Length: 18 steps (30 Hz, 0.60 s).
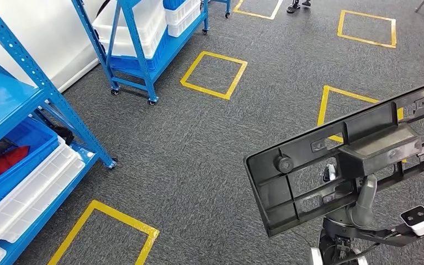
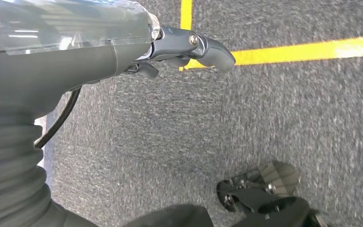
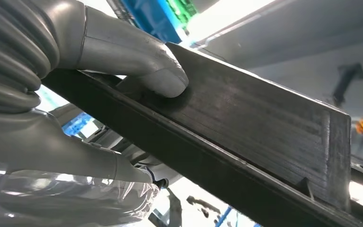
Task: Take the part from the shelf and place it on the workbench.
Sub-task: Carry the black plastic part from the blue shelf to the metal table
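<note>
Grey carpet (image 1: 199, 138) marked with yellow tape squares (image 1: 214, 74) spreads under the head view, and the black plastic part (image 1: 309, 171) is up in the air at the lower right of that view, held by the right hand (image 1: 364, 193). The part is a long, flat moulded panel with cut-out windows, a round boss near its nearer end and a raised block along its upper edge; it slants from the nearer end, low in the picture, up toward the right edge. The right hand holds it from below and behind, a grey finger rising against the panel's underside. In the right wrist view the thick grey thumb (image 3: 163, 78) presses flat on the dark ribbed face of the part (image 3: 264, 142), and the rest of the hand (image 3: 56, 156) sits under the panel's edge (the other fingers are hidden by the part itself).

The left hand (image 2: 184, 49) hangs over the carpet (image 2: 264, 118) in the left wrist view, holding nothing, its dark fingers stretched out open beyond the grey cover, close above a yellow tape line (image 2: 307, 49).

At the left of the head view stands a blue steel shelf (image 1: 38, 91) carrying a blue bin (image 1: 19, 160) and white trays (image 1: 33, 193) on its lower levels. Farther back, a second blue rack on castors (image 1: 138, 55) holds more white trays. A person's feet (image 1: 298, 5) show at the top edge.
</note>
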Motion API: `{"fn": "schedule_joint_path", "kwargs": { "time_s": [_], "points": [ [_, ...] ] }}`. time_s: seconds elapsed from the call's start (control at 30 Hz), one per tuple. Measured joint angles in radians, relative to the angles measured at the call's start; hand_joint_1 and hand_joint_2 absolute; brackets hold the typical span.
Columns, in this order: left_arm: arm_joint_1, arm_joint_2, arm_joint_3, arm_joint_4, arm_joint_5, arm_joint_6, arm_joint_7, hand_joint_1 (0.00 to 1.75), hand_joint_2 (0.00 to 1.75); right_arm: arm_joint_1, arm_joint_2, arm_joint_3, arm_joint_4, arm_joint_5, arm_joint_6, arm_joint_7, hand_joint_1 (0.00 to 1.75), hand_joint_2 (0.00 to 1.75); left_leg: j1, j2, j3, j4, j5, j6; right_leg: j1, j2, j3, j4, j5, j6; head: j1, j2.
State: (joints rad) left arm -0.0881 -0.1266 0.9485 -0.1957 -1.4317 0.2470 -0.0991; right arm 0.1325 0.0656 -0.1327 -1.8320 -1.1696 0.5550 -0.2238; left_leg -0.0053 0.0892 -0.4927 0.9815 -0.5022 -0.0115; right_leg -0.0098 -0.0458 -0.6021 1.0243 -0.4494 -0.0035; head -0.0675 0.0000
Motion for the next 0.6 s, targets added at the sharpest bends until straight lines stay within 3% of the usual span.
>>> {"fn": "schedule_joint_path", "kwargs": {
  "time_s": [0.03,0.1,0.13,0.2,0.23,0.27,0.33,0.4,0.5,0.57,0.6],
  "points": [
    [-0.001,0.0,-0.001,0.0,-0.002,-0.001,0.0,0.0,1.75,0.002,0.004,-0.002,0.003,-0.011,-0.004,0.008,1.75,1.75,0.002,-0.004,0.001,0.003,-0.006,-0.006,-0.001,0.009,0.001,-0.003,0.001,-0.006,0.0,0.0],
    [-0.003,0.0,-0.002,0.0,-0.004,-0.004,0.001,0.0,1.75,0.002,0.014,-0.004,0.007,-0.029,-0.014,0.023,1.75,1.75,0.007,-0.036,-0.019,0.056,-0.043,-0.015,-0.004,0.026,0.003,-0.009,0.005,-0.019,0.0,0.0],
    [-0.003,0.0,-0.002,0.0,-0.004,-0.005,0.0,0.0,1.75,0.002,0.019,-0.004,0.009,-0.035,-0.018,0.029,1.75,1.75,0.009,-0.058,-0.046,0.115,-0.075,-0.018,-0.004,0.033,0.004,-0.01,0.005,-0.024,0.0,0.0],
    [-0.009,-0.001,-0.002,0.0,-0.005,-0.007,-0.003,0.0,1.75,0.002,0.028,-0.004,0.016,-0.043,-0.022,0.035,1.75,1.75,0.01,-0.076,-0.113,0.258,-0.134,-0.021,0.0,0.05,0.004,-0.009,0.005,-0.029,0.0,0.0],
    [-0.013,-0.001,-0.002,0.0,-0.006,-0.007,-0.004,0.0,1.75,0.003,0.031,-0.004,0.019,-0.046,-0.024,0.036,1.75,1.75,0.01,-0.077,-0.135,0.302,-0.142,-0.02,0.001,0.06,0.004,-0.008,0.005,-0.03,0.0,0.0],
    [-0.015,-0.001,-0.003,0.0,-0.007,-0.007,-0.004,0.0,1.75,0.003,0.034,-0.004,0.023,-0.049,-0.025,0.038,1.75,1.75,0.01,-0.078,-0.14,0.307,-0.128,-0.019,0.003,0.071,0.005,-0.007,0.005,-0.03,0.0,0.0],
    [-0.015,-0.001,-0.003,0.0,-0.011,-0.007,-0.002,0.0,1.75,0.003,0.038,-0.004,0.027,-0.052,-0.026,0.04,1.75,1.75,0.01,-0.085,-0.101,0.211,-0.056,-0.013,0.004,0.095,0.008,-0.004,0.004,-0.03,0.0,0.0],
    [-0.012,0.0,-0.005,0.0,-0.013,-0.008,0.0,0.0,1.75,0.003,0.042,-0.004,0.029,-0.055,-0.025,0.041,1.75,1.75,0.009,-0.112,-0.054,0.094,0.004,-0.005,0.004,0.112,0.009,-0.001,0.003,-0.027,0.0,0.0],
    [-0.01,0.002,-0.007,0.0,-0.014,-0.009,0.003,0.0,1.75,0.008,0.047,-0.004,0.031,-0.058,-0.021,0.043,1.75,1.75,0.007,-0.14,-0.03,0.025,0.009,0.003,0.004,0.133,-0.002,0.001,0.009,-0.013,0.0,0.0],
    [-0.013,0.001,-0.01,0.0,-0.014,-0.01,0.005,0.0,1.75,0.016,0.05,-0.004,0.031,-0.06,-0.016,0.044,1.75,1.75,0.009,-0.127,-0.027,0.013,0.014,0.013,0.001,0.143,-0.008,0.001,0.013,-0.001,0.0,0.0],
    [-0.014,0.0,-0.011,0.0,-0.014,-0.01,0.006,0.0,1.75,0.02,0.051,-0.004,0.031,-0.058,-0.015,0.043,1.75,1.75,0.011,-0.119,-0.024,0.007,0.018,0.019,0.002,0.134,-0.012,0.01,0.006,0.003,0.0,0.0]
  ]
}}
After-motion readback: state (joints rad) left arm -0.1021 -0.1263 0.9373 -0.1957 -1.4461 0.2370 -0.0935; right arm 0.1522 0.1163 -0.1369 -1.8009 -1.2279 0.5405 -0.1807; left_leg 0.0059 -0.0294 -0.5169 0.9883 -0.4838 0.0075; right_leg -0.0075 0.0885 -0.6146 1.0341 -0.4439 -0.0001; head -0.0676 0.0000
